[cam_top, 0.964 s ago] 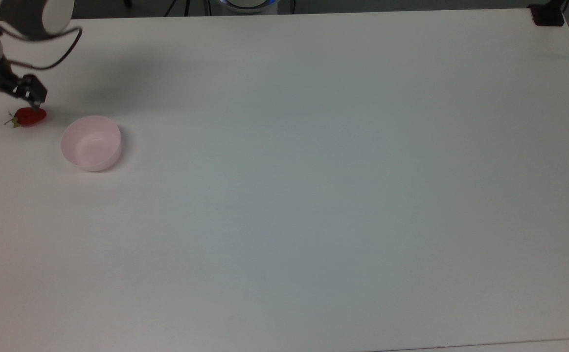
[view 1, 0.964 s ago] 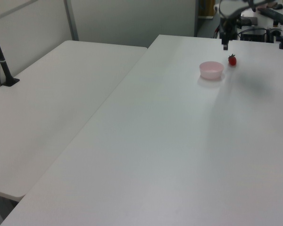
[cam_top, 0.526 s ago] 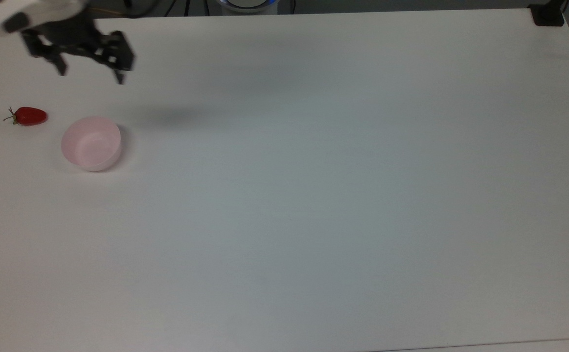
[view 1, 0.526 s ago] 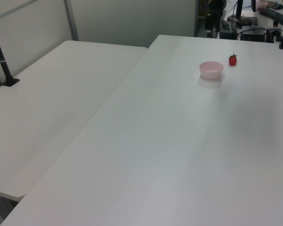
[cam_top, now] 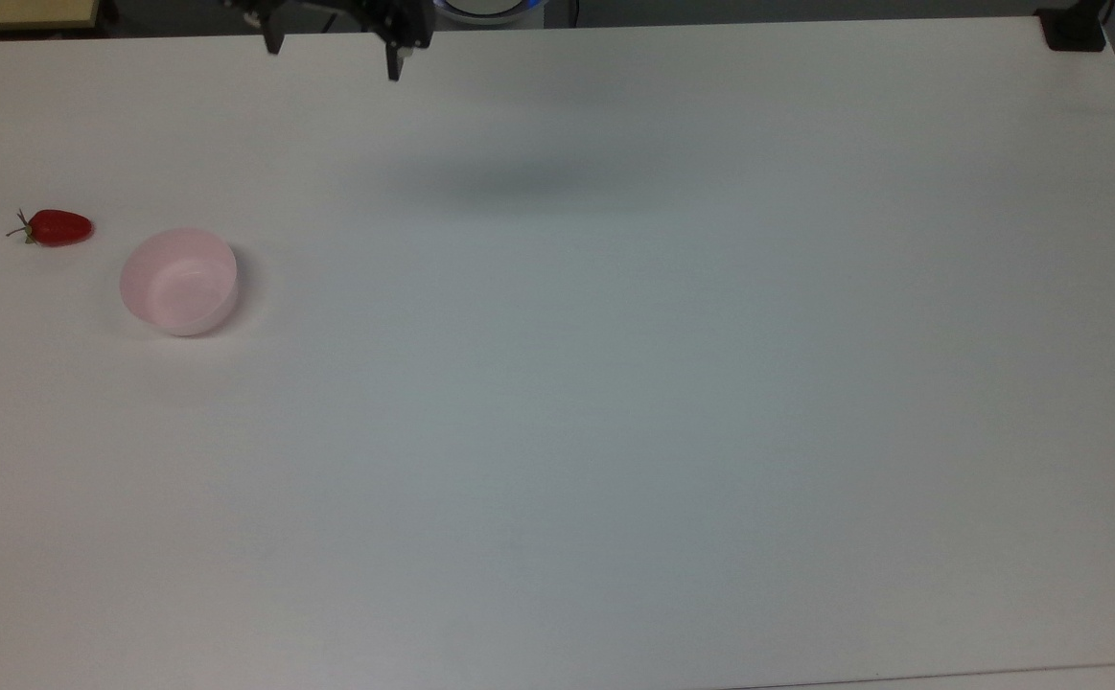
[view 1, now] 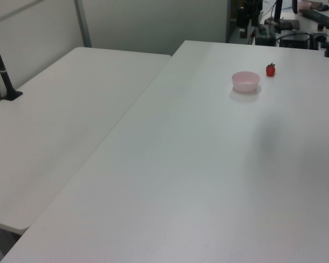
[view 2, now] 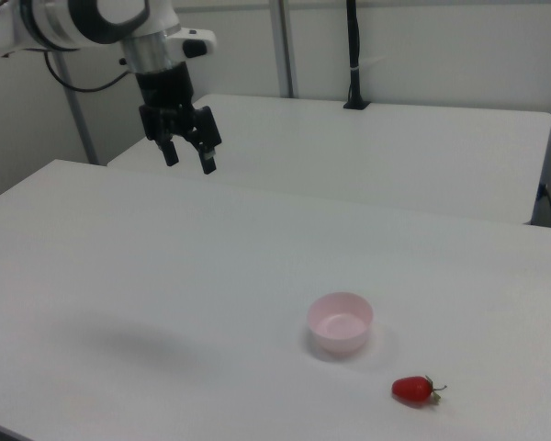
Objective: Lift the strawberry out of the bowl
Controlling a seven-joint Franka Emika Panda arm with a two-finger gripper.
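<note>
Since half a second ago we see our gripper [view 2: 188, 159] has swung away toward the top view's 12 o'clock edge, high above the table [cam_top: 615, 383], fingers spread and holding nothing. Our strawberry [cam_top: 57, 228] lies on the table at the pink bowl's [cam_top: 179, 282] 10 o'clock in the top view, near it but apart.

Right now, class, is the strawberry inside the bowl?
No. The strawberry lies on the table beside the empty bowl.

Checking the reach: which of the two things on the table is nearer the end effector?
The pink bowl; the red strawberry lies beyond it, farther from the end effector.
</note>
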